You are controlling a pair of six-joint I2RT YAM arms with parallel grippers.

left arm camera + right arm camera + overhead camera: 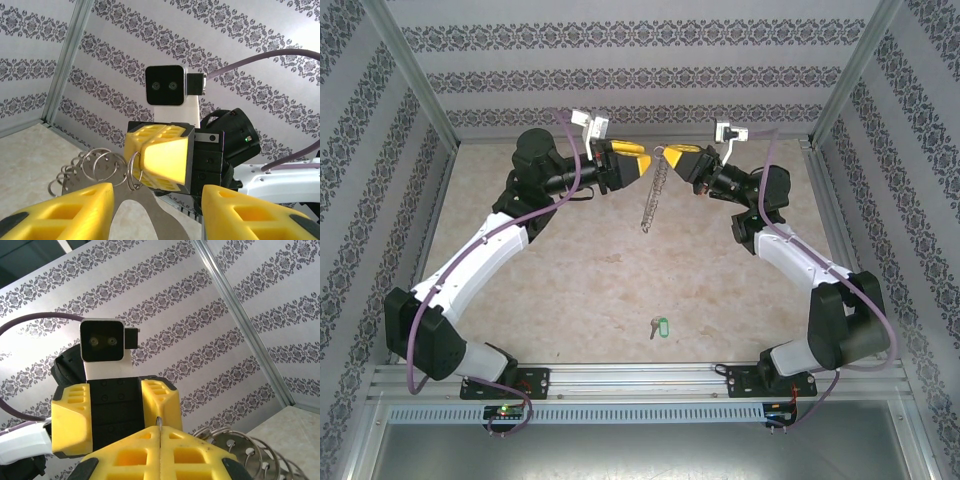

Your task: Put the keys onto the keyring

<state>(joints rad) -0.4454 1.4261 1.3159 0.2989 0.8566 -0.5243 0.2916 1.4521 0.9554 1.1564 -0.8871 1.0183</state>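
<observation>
Right gripper (159, 435) pinched shut on keyring (655, 200); left gripper (645, 160) spread. Risk: floppy keyring slips if left gripper bumps it; keys (660, 326) untouched

The left arm (485, 250) and right arm (800, 262) are white and black, with yellow fingers (626, 158), purple cables (260, 56) and white cameras (590, 124).

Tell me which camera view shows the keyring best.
Top external: the keyring hangs there whole, though small. Left wrist shows several of its rings close up; right wrist shows a few rings at the lower right edge.
</observation>
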